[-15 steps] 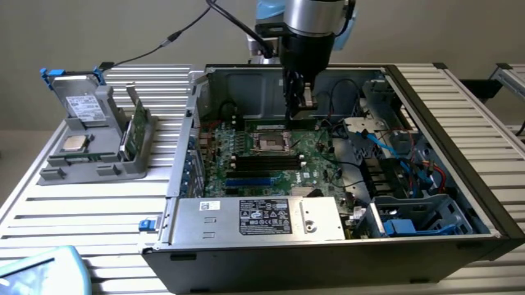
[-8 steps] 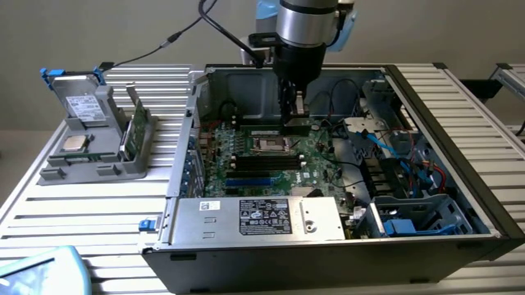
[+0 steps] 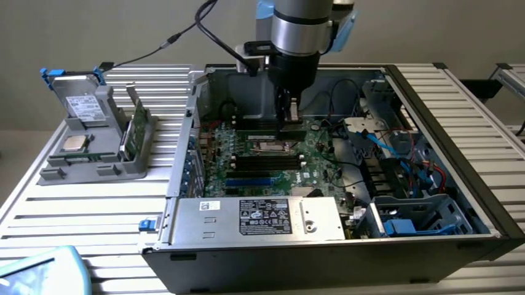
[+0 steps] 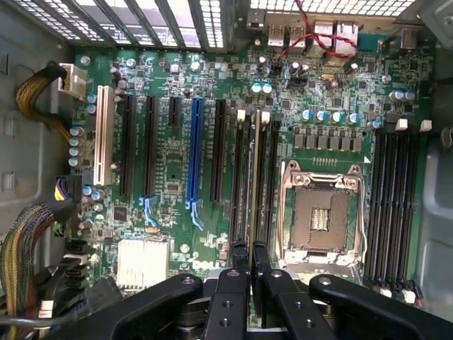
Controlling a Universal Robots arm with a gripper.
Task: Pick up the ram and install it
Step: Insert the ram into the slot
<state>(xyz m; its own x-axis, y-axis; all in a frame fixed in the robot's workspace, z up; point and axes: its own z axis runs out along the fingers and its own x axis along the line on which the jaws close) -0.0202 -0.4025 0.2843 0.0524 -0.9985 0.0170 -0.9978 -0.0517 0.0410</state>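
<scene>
My gripper point(image 3: 287, 125) reaches down into the open computer case point(image 3: 459, 153), over the far part of the green motherboard point(image 3: 308, 172). Its black fingers are shut on the ram point(image 4: 253, 177), which shows edge-on in the wrist view as a thin strip running away from the gripper point(image 4: 249, 283). The ram point(image 3: 264, 136) lies along the black memory slots point(image 4: 269, 177) beside the open processor socket point(image 4: 322, 212). Whether it is seated in a slot I cannot tell.
A grey holder point(image 3: 90, 163) at the exterior view's left carries a drive point(image 3: 86, 107), a silver processor chip point(image 3: 75, 142) and a broader green card point(image 3: 138, 126). The power supply point(image 3: 254, 218) fills the left part of the case front. Loose cables point(image 3: 394, 153) crowd the exterior view's right. More memory slots point(image 4: 393, 191) flank the socket.
</scene>
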